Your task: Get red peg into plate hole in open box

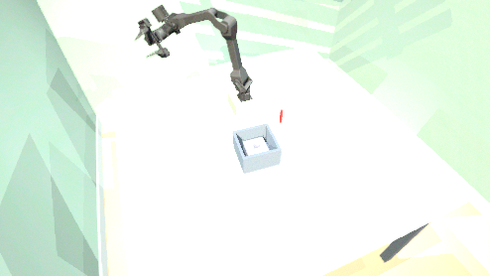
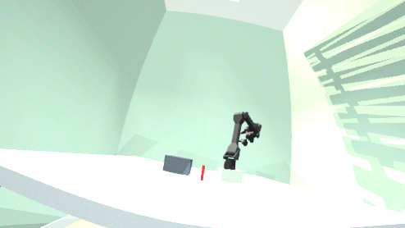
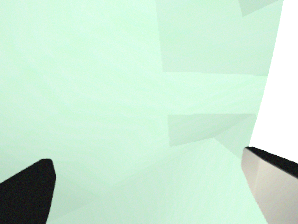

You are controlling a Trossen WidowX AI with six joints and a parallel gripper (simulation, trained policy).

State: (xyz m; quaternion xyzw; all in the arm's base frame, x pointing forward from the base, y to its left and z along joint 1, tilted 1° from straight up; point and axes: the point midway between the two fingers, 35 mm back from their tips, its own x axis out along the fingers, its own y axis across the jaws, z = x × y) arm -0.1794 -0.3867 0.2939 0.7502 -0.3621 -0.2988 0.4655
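"Peg [image 1: 281,116] [image 2: 202,172], where?"
"Upright on the white table [image 1: 183,199] [image 2: 102,184], near the open box [image 1: 262,163] [image 2: 177,165], outside it."
"Anything between them?"
"Nothing; the arm [image 1: 234,50] [image 2: 235,133] reaches off to one side, claw [image 1: 142,47] [image 2: 243,138] [image 3: 149,156] apart."
"The room?"
"Pale green walls [image 1: 30,99] [image 2: 213,82] [image 3: 100,75], striped shadows."

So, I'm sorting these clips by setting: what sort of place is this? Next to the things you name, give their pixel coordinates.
Probably a bare robotics test room: a robot arm [image 1: 229,29] [image 2: 236,131], an open box [image 1: 262,162] [image 2: 177,165] and an upright red peg [image 1: 281,116] [image 2: 202,172].
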